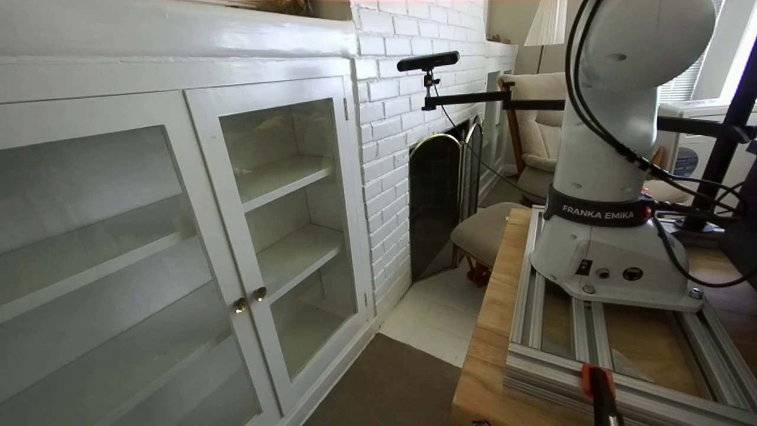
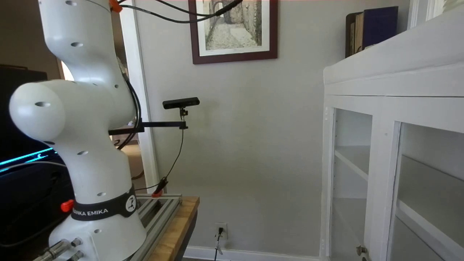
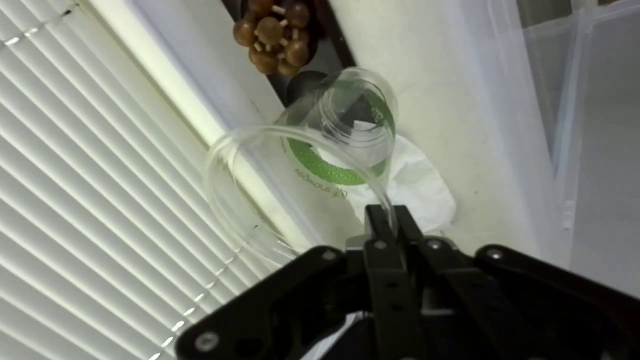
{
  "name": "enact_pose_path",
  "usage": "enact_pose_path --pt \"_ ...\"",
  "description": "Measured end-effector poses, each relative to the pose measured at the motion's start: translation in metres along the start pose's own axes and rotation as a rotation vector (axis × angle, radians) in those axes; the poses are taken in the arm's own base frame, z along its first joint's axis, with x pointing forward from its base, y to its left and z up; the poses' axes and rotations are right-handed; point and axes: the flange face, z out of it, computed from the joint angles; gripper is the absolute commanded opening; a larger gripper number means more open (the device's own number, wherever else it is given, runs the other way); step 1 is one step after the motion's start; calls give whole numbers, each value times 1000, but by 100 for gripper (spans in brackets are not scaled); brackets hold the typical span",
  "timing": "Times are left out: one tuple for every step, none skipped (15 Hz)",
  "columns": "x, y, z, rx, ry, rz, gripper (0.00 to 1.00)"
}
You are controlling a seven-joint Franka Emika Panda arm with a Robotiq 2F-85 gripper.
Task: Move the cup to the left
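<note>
The cup (image 3: pixel 332 172) is clear plastic with a green band and small printed lettering. It shows in the wrist view, tilted, with its wide rim towards the gripper and its base farther away. My gripper (image 3: pixel 391 217) is shut on the cup's rim, with the thin wall pinched between the two black fingertips. The cup is above or against a pale ledge; I cannot tell whether it touches it. In both exterior views the gripper and the cup are out of view.
In the wrist view, a brown wooden beaded object (image 3: pixel 275 37) lies beyond the cup. A crumpled white paper (image 3: pixel 425 187) is under it on the pale ledge (image 3: pixel 440 100). Window blinds (image 3: pixel 100 200) are at left. White glass-door cabinets (image 1: pixel 201 177) show in both exterior views.
</note>
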Motion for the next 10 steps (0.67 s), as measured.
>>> enact_pose_path --pt "-2 -10 7 21 -11 -25 2" --pt "-4 -19 13 43 -22 -46 2" --pt "-6 -29 19 65 -30 -66 2" --pt "-8 -38 25 84 -39 -85 2" --pt "-9 -46 29 99 -46 -103 2" --pt "-10 -54 33 112 -48 -120 2" --pt "-11 -62 36 122 -51 -136 2" --pt "-12 -68 40 129 -53 -154 2" --pt "-13 -74 43 132 -53 -172 2" --pt "-14 -78 45 135 -53 -186 2"
